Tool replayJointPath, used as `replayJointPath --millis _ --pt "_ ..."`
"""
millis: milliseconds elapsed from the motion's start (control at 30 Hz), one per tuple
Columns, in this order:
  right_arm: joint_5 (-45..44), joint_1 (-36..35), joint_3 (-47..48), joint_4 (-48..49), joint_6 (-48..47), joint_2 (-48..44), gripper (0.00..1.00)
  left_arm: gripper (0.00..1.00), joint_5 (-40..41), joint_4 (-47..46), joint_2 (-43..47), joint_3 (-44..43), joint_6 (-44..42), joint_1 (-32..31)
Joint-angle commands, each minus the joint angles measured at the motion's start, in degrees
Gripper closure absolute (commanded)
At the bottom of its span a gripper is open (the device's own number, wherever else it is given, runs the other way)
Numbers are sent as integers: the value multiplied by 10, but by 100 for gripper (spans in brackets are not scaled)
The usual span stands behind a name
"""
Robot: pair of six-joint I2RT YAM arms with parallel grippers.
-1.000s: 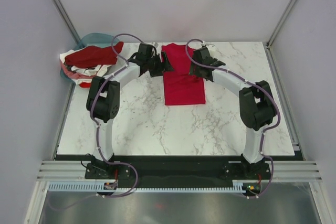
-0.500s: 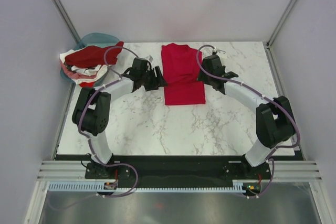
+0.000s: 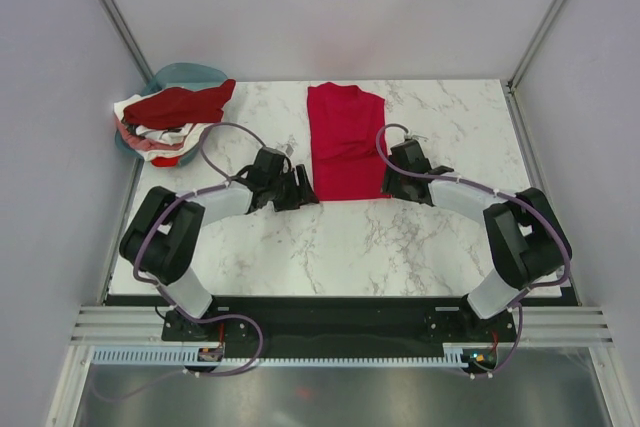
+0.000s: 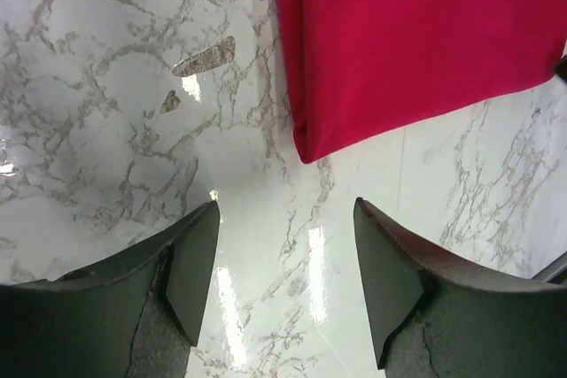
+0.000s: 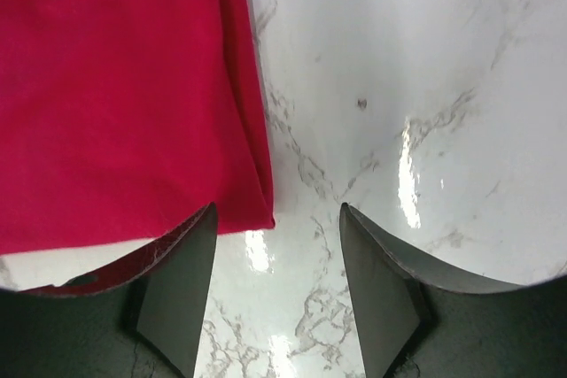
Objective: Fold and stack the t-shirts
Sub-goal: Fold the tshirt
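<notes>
Folded crimson cloth t-shirt (image 3: 345,142) lies flat on the white marble counter (image 3: 300,247).
Left fingers (image 4: 190,272) and right fingers (image 5: 177,289) gape empty at its near corners; heaped shirts (image 3: 165,117) mostly hide a teal plastic basin (image 3: 185,72).

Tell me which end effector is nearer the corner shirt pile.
Left. The left end effector is at the near-left corner of the flat red shirt, toward the pile; the right end effector is at its near-right corner.
</notes>
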State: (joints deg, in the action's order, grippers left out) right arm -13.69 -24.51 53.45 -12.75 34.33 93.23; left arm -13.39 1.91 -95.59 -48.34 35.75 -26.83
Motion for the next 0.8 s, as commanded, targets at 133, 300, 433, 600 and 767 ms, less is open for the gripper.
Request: replayJointPath --millis 133,300,433,600,767 --pt "53 1 -27 47 4 -9 39 30 -4 -43 -15 -11 20 -11" --pt "64 6 -13 50 -1 26 49 35 3 -43 -31 -17 20 -12" --pt "67 6 -10 57 -2 35 50 36 4 -40 -48 -24 17 -11" --pt "80 7 1 61 -8 58 59 37 19 -34 -52 -30 15 -11" --pt "87 7 7 61 -10 66 69 45 1 -26 -80 -45 13 -10"
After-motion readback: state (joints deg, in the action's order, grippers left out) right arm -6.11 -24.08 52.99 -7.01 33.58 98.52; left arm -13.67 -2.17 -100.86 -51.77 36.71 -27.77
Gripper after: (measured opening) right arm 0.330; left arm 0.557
